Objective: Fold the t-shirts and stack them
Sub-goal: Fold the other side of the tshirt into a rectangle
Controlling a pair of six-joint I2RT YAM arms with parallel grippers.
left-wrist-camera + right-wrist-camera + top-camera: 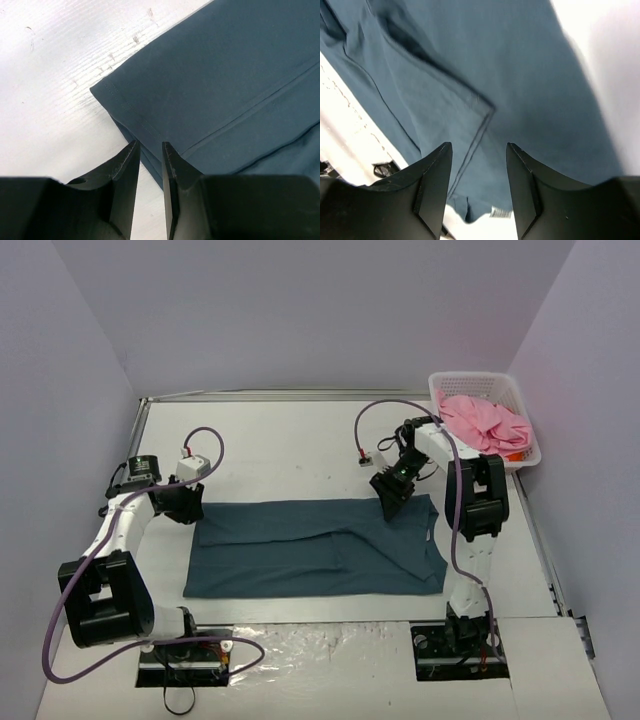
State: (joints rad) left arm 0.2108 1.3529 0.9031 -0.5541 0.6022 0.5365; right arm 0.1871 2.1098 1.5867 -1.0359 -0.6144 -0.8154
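**Top external view.** Two arms, one on each side, reach over a white bench [280, 440]. Two t-shirts are present. One teal-blue t-shirt [320, 550] lies flat on the bench as a long band between the arms, its far edge straight and one sleeve showing at the right end. One pink t-shirt [485, 425] sits crumpled in the single white lattice basket [480, 377] at the far right corner, well apart from the teal-blue one. The left hand [190, 508] is at the far left corner of the teal-blue t-shirt. The right hand [391, 505] is over its far edge near the right end.

**Left wrist view.** The two fingers of the left hand [149, 145] stand slightly apart, with a narrow slit between them through which pale bench [50, 75] shows. Their tips sit at the hemmed corner of the teal-blue t-shirt [225, 75], where several stacked cloth edges are visible. Cloth is seen in the upper part of the slit.

**Right wrist view.** The two fingers of the right hand [479, 146] are partly open and hold nothing. They are above the teal-blue t-shirt [520, 75], over a hemmed edge that turns a corner. One small white label [500, 212] shows at the cloth's near edge.
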